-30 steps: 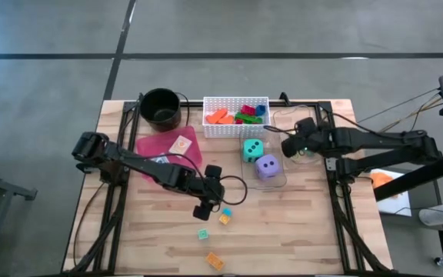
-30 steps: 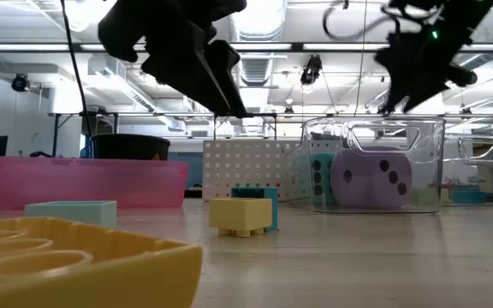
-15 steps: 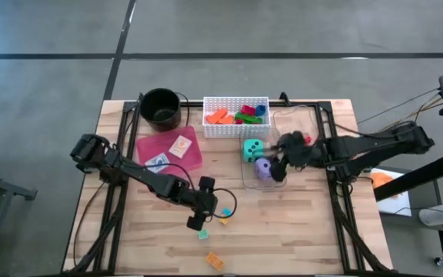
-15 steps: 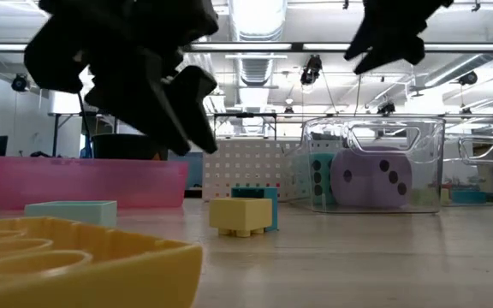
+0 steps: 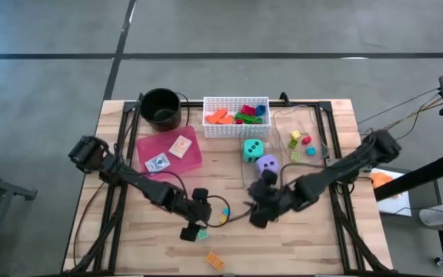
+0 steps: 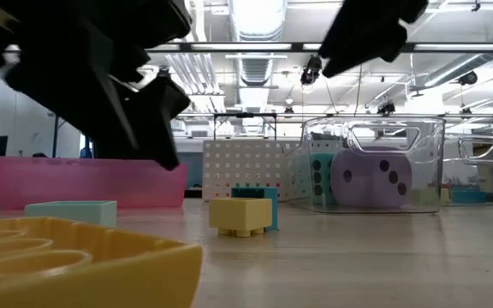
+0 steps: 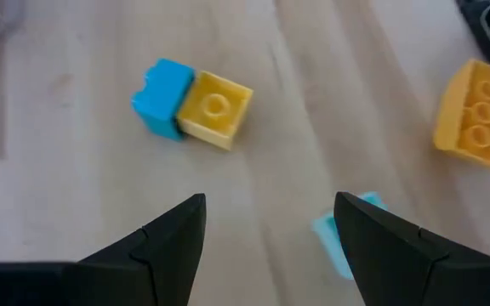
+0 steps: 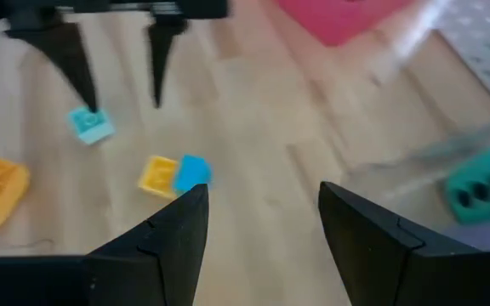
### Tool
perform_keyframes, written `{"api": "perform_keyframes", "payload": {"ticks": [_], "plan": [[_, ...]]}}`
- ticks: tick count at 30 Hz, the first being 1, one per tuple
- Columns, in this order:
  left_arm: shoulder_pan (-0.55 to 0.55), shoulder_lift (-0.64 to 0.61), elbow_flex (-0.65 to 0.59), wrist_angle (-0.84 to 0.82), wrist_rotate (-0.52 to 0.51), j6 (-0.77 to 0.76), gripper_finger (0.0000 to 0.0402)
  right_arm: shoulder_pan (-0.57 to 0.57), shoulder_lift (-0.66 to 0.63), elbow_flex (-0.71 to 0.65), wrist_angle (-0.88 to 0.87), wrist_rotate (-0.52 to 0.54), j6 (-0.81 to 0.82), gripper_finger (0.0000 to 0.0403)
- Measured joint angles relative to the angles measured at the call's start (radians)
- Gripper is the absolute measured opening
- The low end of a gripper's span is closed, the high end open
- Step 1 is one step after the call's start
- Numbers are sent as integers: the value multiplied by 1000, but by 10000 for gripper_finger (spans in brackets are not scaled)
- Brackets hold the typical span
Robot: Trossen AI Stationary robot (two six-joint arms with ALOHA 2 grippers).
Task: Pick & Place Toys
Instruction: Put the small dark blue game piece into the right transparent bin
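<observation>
A yellow block (image 5: pixel 222 219) and a blue block (image 5: pixel 226 212) lie side by side on the table, also seen in the left wrist view as yellow block (image 7: pixel 215 106) and blue block (image 7: pixel 162 85). A teal block (image 5: pixel 203 235) and an orange block (image 5: pixel 214 261) lie nearer the front edge. My left gripper (image 5: pixel 190 230) hangs open just above the teal block (image 7: pixel 347 238). My right gripper (image 5: pixel 254 215) is open in the air right of the yellow and blue pair (image 8: pixel 175 174). A teal die (image 5: pixel 253 150) and a purple die (image 5: pixel 266 164) sit in a clear container.
A white perforated basket (image 5: pixel 235 115) with several blocks stands at the far edge, a black bucket (image 5: pixel 160 108) to its left. A pink tray (image 5: pixel 168 151) holds two cards. Several small blocks (image 5: pixel 302 146) lie at the far right. A clear container (image 6: pixel 375 167) encloses the dice.
My right gripper has swung from above the clear container toward the table's near edge and left, rolling as it went, and now hangs near the yellow and blue blocks. My left gripper has gone toward the near edge and down to the teal block. Both stayed open.
</observation>
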Motion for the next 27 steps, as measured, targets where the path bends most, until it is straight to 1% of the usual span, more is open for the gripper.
{"api": "perform_keyframes", "payload": {"ticks": [3, 6, 12, 17, 20, 23, 27], "plan": [[-29, 0, 0, 4, -1, -60, 264, 24, 95, 85, 1, 27, -2, 224], [-55, 0, 0, 11, -21, -102, 264, 28, 186, 172, -2, 28, -20, 224], [-79, 0, 0, 12, -65, -110, 264, 28, 366, 325, -12, 21, -66, 224], [-80, 0, -3, 15, -65, -118, 264, 25, 481, 434, -68, -10, -99, 225], [-80, 0, -11, 8, -65, -118, 264, 19, 538, 487, -101, -72, -97, 225], [-81, 0, -12, 6, -65, -120, 264, 14, 584, 541, -143, -87, -48, 225], [-81, 0, -13, -19, -65, -120, 264, 4, 617, 591, -267, -80, 47, 225]]}}
